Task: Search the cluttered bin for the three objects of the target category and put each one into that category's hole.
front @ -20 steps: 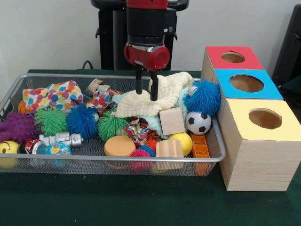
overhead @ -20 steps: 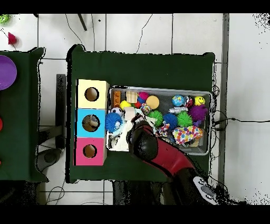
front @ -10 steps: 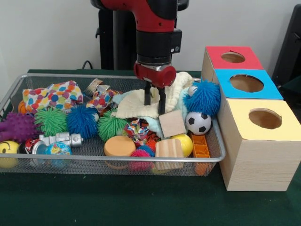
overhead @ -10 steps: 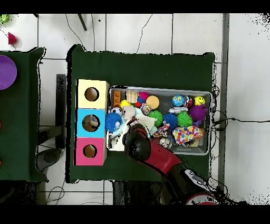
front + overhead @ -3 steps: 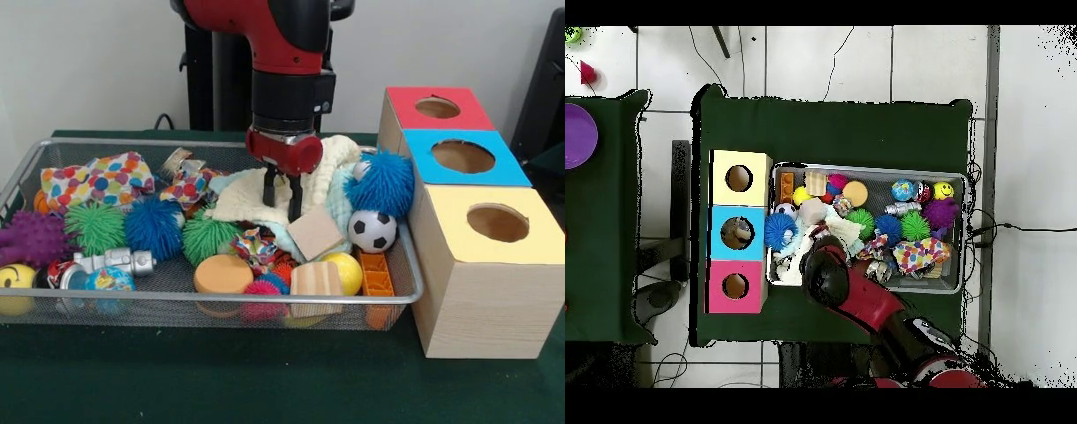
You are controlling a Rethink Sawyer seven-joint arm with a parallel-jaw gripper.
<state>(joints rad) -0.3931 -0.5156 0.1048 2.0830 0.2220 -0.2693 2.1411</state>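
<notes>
A pale yellow knitted cloth (image 5: 265, 196) lies crumpled at the back of a silver wire mesh bin (image 5: 402, 252), among spiky rubber balls and wooden blocks. The black two-fingered gripper (image 5: 282, 196) of the red and black arm points straight down over this cloth, its fingers wide open, their tips at the cloth's front edge; they are not pinching the fabric. A tilted light wooden cube (image 5: 315, 232) sits just beside the gripper. To the bin's side stand three wooden boxes, each with a round hole: red-topped (image 5: 459, 113), blue-topped (image 5: 503, 163) and yellow-topped (image 5: 538, 238).
</notes>
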